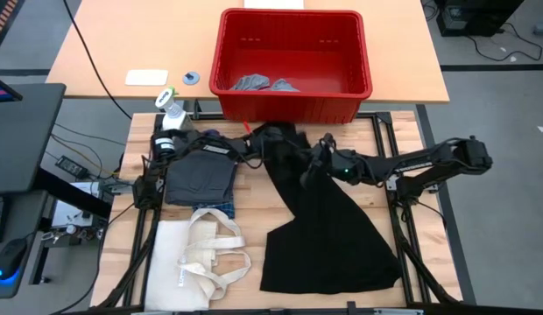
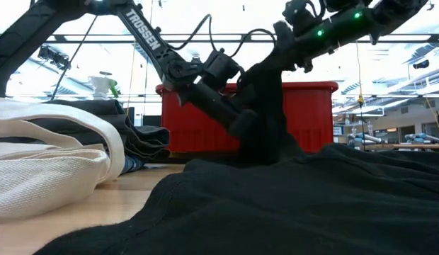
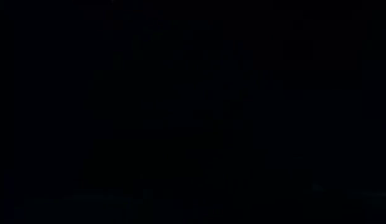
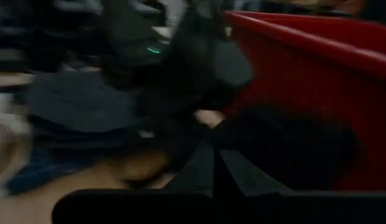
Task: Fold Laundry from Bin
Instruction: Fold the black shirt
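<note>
The large black piece (image 1: pixel 328 236) of laundry lies spread over the right half of the table, its far end bunched up in front of the red bin (image 1: pixel 293 103). My right gripper (image 2: pixel 280 39) comes in from the right and is shut on that raised bunch. My left gripper (image 2: pixel 244 126) reaches in from the left and is buried low in the same bunch; black cloth covers its wrist view. Two light grey pieces (image 1: pixel 263 84) lie on the bin's floor. A folded dark grey piece (image 1: pixel 199 179) rests on the blue plaid shirt (image 1: pixel 217 208). My right gripper holds the black piece by a gathered part near its far end (image 2: pixel 270 71), coming from the table's right, nearly level. How many layers it has, I cannot tell. The cloth hangs below it in a thick column, and the rest (image 2: pixel 311 205) lies on the table.
A cream canvas tote bag (image 1: pixel 197 258) lies at the near left, next to the folded pile. A spray bottle (image 1: pixel 171 109) stands at the far left. The bin's near wall stands just behind both grippers. Bare wood shows between the pile and the black piece.
</note>
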`<control>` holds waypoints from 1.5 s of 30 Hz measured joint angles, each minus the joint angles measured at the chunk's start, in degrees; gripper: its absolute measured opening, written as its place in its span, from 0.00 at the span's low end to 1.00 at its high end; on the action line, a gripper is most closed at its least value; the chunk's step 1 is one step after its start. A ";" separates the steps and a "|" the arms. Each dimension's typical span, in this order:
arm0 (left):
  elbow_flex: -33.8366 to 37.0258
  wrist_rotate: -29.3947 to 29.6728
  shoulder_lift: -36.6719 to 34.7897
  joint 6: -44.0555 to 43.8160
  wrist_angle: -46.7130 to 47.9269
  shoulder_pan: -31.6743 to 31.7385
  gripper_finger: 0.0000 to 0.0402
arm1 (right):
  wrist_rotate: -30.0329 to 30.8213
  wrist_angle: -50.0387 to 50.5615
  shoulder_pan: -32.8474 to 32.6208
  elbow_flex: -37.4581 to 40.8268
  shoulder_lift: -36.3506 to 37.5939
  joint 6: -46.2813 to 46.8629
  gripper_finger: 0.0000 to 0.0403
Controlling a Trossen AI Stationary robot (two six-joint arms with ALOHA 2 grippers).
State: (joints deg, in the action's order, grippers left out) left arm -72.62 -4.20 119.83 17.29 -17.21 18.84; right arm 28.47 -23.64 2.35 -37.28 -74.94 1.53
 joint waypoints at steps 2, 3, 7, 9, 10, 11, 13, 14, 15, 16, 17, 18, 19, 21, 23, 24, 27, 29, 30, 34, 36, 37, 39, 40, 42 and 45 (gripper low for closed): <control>0.01 0.60 0.16 -1.90 -3.04 0.34 0.29 | -2.99 1.53 -0.04 -0.02 0.75 2.05 0.02; 0.02 1.38 0.16 -2.76 -4.92 0.36 0.29 | -3.63 2.29 -0.17 -0.02 0.94 3.07 0.02; 0.00 4.52 0.13 -4.38 -10.20 0.66 0.29 | -5.06 5.67 -0.80 -0.02 1.07 5.85 0.02; 0.00 5.99 0.13 -4.46 -12.14 0.85 0.29 | -5.77 6.16 -1.16 -0.02 1.07 6.37 0.02; 0.00 6.46 0.13 -4.24 -12.52 0.99 0.29 | -5.88 6.55 -1.37 -0.02 1.07 6.46 0.02; 0.00 7.04 0.13 -3.89 -12.59 1.17 0.29 | -5.87 6.74 -1.56 -0.02 1.05 6.46 0.02; 0.00 8.13 0.19 -3.27 -12.26 1.52 0.29 | -6.14 6.72 -1.65 -0.02 1.03 6.41 0.02; 0.00 8.82 0.20 -3.20 -12.14 1.62 0.29 | -6.73 6.70 -1.68 -0.02 1.03 6.41 0.02; 0.00 9.36 0.20 -3.14 -12.10 1.83 0.29 | -7.62 6.75 -1.68 -0.02 1.03 6.38 0.02; 0.00 9.60 0.20 -3.12 -11.88 1.94 0.29 | -8.58 6.83 -1.69 -0.02 1.03 6.19 0.02; 0.00 9.76 0.20 -3.08 -11.62 2.15 0.29 | -9.22 6.87 -1.70 -0.02 1.03 6.05 0.02; 0.00 9.97 0.20 -3.00 -11.28 2.27 0.29 | -9.54 6.91 -1.70 -0.02 1.03 6.15 0.02; 0.00 10.12 0.20 -2.99 -10.91 2.41 0.29 | -9.69 6.93 -1.71 -0.02 1.03 6.46 0.02; 0.00 10.22 0.20 -2.97 -10.40 2.62 0.29 | -10.60 7.24 -1.82 -0.02 1.03 6.88 0.02; 0.00 10.39 0.20 -2.92 -9.12 2.65 0.29 | -12.49 7.91 -1.86 -0.02 1.01 6.89 0.02; 0.00 10.40 0.20 -2.47 -8.23 2.65 0.29 | -13.23 8.11 -1.83 -0.02 1.01 6.90 0.02; 0.00 10.65 0.20 1.85 -5.74 2.54 0.29 | -13.57 8.20 -1.81 -0.02 1.01 6.75 0.02; 0.00 10.68 0.20 5.88 -4.05 2.37 0.29 | -13.65 8.22 -1.80 -0.02 1.01 6.41 0.02; 0.00 10.86 0.20 7.73 -3.24 2.14 0.29 | -13.79 8.18 -1.70 -0.02 1.01 6.39 0.02; 0.00 12.52 0.20 9.80 -1.95 1.32 0.29 | -14.14 8.02 -1.05 -0.02 1.01 6.31 0.02; 0.00 14.86 0.20 9.45 -2.18 0.75 0.29 | -14.14 8.02 -0.76 -0.02 1.01 6.28 0.02; 0.00 15.76 0.20 9.49 -2.12 0.47 0.29 | -14.12 8.00 -0.70 -0.02 1.01 6.28 0.02; 0.00 17.32 0.20 9.54 -1.32 -0.08 0.31 | -14.03 7.98 -0.68 -0.02 1.01 6.35 0.02; 0.00 18.26 0.20 10.04 -0.87 -0.31 0.33 | -14.01 8.01 -0.68 -0.02 1.01 6.39 0.02; 0.00 19.74 -0.34 12.27 1.42 -0.81 0.38 | -13.93 8.02 -0.68 -0.02 1.01 6.41 0.02; 0.00 20.00 -2.34 14.76 6.67 -1.50 0.45 | -13.82 7.97 -0.68 -0.02 1.01 6.41 0.02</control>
State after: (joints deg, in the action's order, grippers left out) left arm -72.62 15.79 117.49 32.05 -10.53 17.34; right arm 14.66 -15.67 1.67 -37.30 -73.93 7.94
